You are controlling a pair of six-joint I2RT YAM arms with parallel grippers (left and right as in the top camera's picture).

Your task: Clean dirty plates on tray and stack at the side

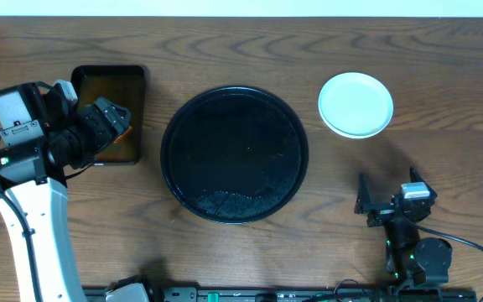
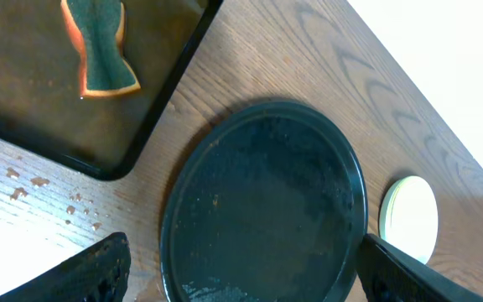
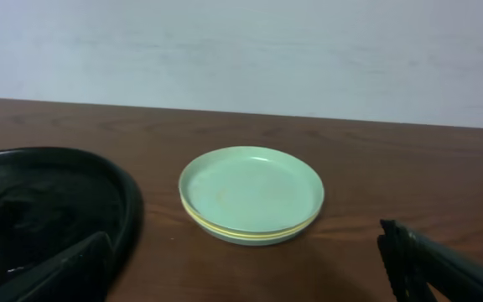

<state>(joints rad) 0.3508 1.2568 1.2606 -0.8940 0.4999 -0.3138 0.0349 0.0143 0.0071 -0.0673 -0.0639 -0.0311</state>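
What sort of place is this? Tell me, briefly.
Probably a robot lab's dishwashing setup: robot arms at a wooden table, a black tray, stacked plates, a sponge in a smaller tray.

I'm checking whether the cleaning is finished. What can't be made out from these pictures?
Stack of plates: the top plate covers the lower ones in every view, so leftover sauce on them cannot be judged.
Sponge: cut off by the top edge in the left wrist view; overhead the left arm hides most of it.
Round black tray: the pale specks near its front rim are too small to identify overhead.
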